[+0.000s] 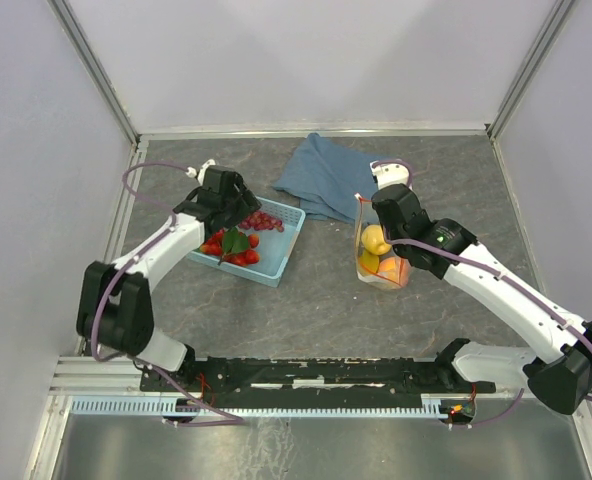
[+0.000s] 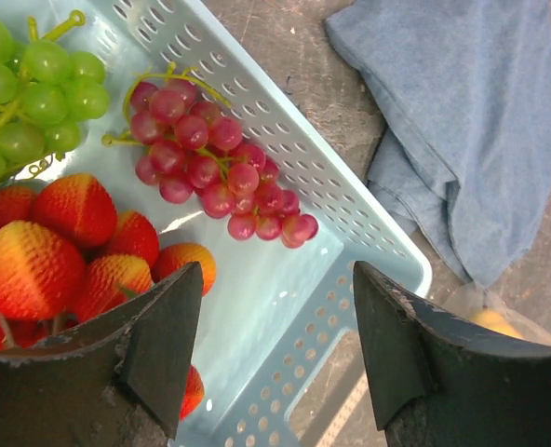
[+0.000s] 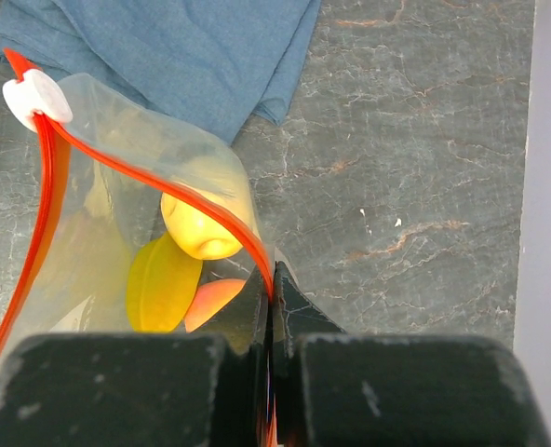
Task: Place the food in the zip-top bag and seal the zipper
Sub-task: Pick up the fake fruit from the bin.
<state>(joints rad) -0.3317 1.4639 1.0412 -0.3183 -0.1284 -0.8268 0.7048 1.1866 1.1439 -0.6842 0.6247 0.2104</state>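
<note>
Right gripper [image 3: 271,284] up close, jaws pinched tight together on the zipper [image 3: 145,177], partway along one side of the bag's mouth. That bag [image 3: 89,242] stands upright on the table [image 3: 424,140], a little right of its middle, and the mouth gapes: the two red-orange sides of the zipper run well apart, with the white slider [image 3: 35,98] parked at the far end. Inside, a pale yellow piece [image 3: 201,228] sits on top, a deeper yellow one [image 3: 162,284] beside it, an orange one [image 3: 215,300] just under.

Over to the left of the middle, the basket [image 2: 350,214] holds the rest: strawberries [image 2: 61,242] heaped at one side, red grapes [image 2: 210,163] lying along the wall, green grapes [image 2: 33,93] in a corner. Left gripper [image 2: 275,293] hangs right above it, jaws spread wide with nothing between them.

Cloth [image 2: 462,121] lies crumpled near the far edge, between basket and bag, reaching just behind the bag.
</note>
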